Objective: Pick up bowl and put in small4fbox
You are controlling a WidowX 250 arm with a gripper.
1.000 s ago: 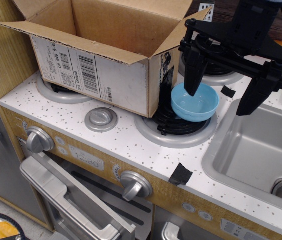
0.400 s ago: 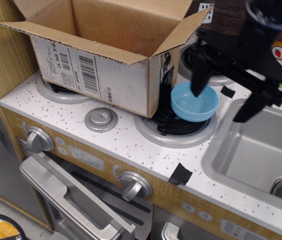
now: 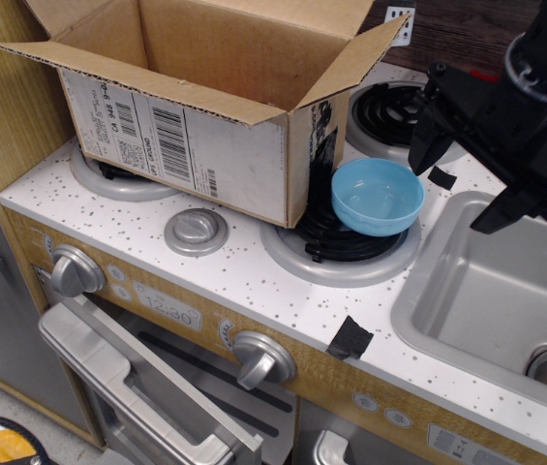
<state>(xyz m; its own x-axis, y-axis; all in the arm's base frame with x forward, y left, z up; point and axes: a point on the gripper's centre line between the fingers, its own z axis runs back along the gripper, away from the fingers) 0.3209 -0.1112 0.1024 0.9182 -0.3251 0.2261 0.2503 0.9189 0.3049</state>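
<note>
The light-blue bowl (image 3: 377, 196) sits tilted on the front right stove burner (image 3: 336, 244), leaning against the side of the box. The small4fbox (image 3: 205, 107) is a big brown cardboard box standing open on the left of the stove top, flaps spread, with a white barcode label on its front. My black gripper (image 3: 460, 189) hangs to the right of the bowl, over the sink's left edge. Its two fingers are spread wide and hold nothing. The left fingertip (image 3: 418, 158) is just right of the bowl's rim.
A grey sink (image 3: 486, 291) lies at the right. A back burner (image 3: 389, 111) is behind the bowl. Black tape patches (image 3: 350, 337) mark the counter. Knobs (image 3: 263, 358) and an open oven door (image 3: 128, 378) are at the front.
My gripper has moved right and back, away from the bowl. Its left finger was above the bowl and is now outside its rim. The bowl has stayed on the burner.
</note>
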